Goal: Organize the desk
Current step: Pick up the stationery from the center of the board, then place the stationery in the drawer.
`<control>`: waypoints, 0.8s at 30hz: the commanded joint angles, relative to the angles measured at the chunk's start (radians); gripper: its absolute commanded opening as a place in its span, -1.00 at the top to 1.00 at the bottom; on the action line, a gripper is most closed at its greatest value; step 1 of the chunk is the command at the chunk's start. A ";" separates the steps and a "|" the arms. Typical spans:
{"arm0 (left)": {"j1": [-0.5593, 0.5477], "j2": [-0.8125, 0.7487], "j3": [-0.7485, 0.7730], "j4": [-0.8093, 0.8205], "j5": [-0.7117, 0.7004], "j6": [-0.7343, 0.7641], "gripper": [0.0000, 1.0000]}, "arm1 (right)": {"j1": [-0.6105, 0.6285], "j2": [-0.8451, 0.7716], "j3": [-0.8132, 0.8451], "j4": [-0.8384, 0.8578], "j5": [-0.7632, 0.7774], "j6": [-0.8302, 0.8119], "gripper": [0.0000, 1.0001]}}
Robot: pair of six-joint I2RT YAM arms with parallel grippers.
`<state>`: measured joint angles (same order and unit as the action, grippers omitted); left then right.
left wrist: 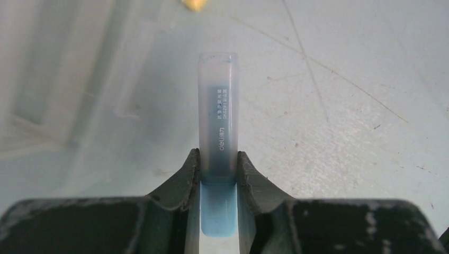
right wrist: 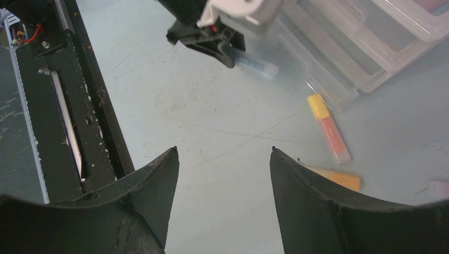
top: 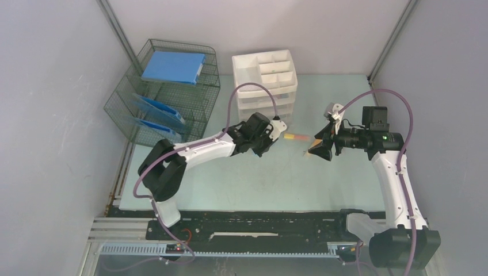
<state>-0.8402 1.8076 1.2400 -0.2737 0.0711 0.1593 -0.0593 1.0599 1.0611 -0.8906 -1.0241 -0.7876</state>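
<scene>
Marker (left wrist: pixel 217 116): blue, clear-capped, pinched near its middle between the left gripper (left wrist: pixel 218 159) jaws, just in front of the drawers (top: pixel 267 80). Lift straight up from the desk (top: pixel 259 184), the pale top under the drawers, before swinging, cap end level to avoid pivoting in the pinch. Probably bound for an open top compartment of the drawers. Right gripper (right wrist: pixel 225 151) jaws spread, holding nothing, right of the drawers above orange highlighters (right wrist: pixel 328 127); best held clear of the left arm's path.
</scene>
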 commanded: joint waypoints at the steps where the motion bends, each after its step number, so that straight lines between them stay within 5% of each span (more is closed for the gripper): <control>1: 0.007 -0.095 0.065 -0.020 -0.055 0.127 1.00 | -0.002 -0.022 0.004 -0.005 -0.009 -0.024 -0.42; 12: 0.056 -0.005 0.257 -0.102 -0.238 0.401 1.00 | -0.002 -0.031 0.004 -0.006 -0.006 -0.029 -0.42; 24: 0.109 0.172 0.379 -0.107 -0.318 0.493 0.82 | -0.002 -0.028 0.004 -0.007 -0.002 -0.030 -0.42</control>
<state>-0.7376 1.9362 1.5532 -0.3790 -0.1921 0.5941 -0.0593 1.0470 1.0611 -0.8944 -1.0225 -0.8047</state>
